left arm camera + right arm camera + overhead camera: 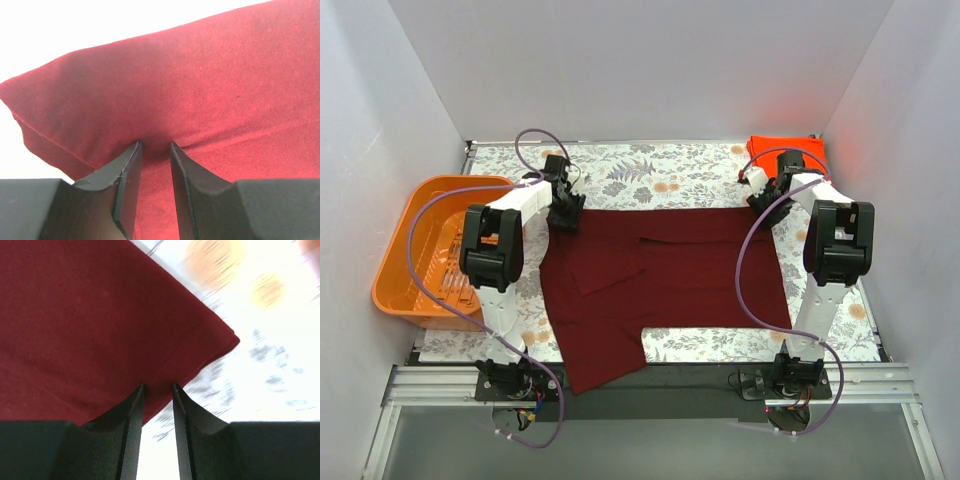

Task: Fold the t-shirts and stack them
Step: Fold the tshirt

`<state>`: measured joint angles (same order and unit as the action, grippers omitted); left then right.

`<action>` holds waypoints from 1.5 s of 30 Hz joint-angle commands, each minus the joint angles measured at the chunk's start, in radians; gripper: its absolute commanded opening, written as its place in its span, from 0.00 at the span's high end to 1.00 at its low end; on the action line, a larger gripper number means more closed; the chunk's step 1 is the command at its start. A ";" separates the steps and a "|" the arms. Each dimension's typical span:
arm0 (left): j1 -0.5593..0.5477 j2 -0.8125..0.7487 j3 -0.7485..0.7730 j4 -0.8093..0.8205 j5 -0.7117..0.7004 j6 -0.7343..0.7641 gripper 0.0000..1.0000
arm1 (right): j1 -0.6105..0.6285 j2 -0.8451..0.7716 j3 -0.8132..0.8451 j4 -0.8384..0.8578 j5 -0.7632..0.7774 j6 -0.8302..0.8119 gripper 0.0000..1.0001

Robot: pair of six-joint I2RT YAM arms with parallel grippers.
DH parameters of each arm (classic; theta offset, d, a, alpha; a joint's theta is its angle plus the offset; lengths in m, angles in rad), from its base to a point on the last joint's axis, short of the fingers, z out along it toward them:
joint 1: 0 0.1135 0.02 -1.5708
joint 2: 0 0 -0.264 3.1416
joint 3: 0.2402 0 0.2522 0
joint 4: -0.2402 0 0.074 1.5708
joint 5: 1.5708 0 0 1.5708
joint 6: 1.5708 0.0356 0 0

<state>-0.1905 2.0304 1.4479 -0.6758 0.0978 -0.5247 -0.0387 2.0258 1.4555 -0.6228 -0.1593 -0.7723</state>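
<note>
Top view with both wrist views. The maroon t-shirt [670, 270] is shown spread flat across the middle of the frame, partly folded over itself, with one portion reaching the near table edge at lower left. The cloth is judged light, limp and non-slippery. It cannot hold a shape when lifted and is expected to sag and crease between any two points of hold, so it is best taken at hemmed corners, where the doubled fabric gives the fingers purchase.

The upper-left corner of the shirt is occupied by the left gripper [565, 212]. In its wrist view the fingers are drawn nearly together with a ridge of cloth pinched between their tips. The upper-right corner is met by the right gripper [763, 198], whose jaws are likewise narrowed on the stitched hem at the shirt's edge.

The orange-red t-shirt [770, 148] is seen as a folded rectangle at upper right, just behind the right gripper. The patterned table [650, 175] lies beneath, and an orange basket [395, 270] stands at left.
</note>
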 commanded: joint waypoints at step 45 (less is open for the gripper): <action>0.017 -0.820 -0.373 -0.398 0.527 0.410 0.30 | 0.085 -0.819 -0.761 -0.199 0.089 -0.390 0.55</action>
<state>-0.1677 1.2095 1.0851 -1.0725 0.6247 -0.1387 0.0414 1.1702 0.6983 -0.8574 -0.0807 -1.1450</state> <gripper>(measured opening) 0.700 0.447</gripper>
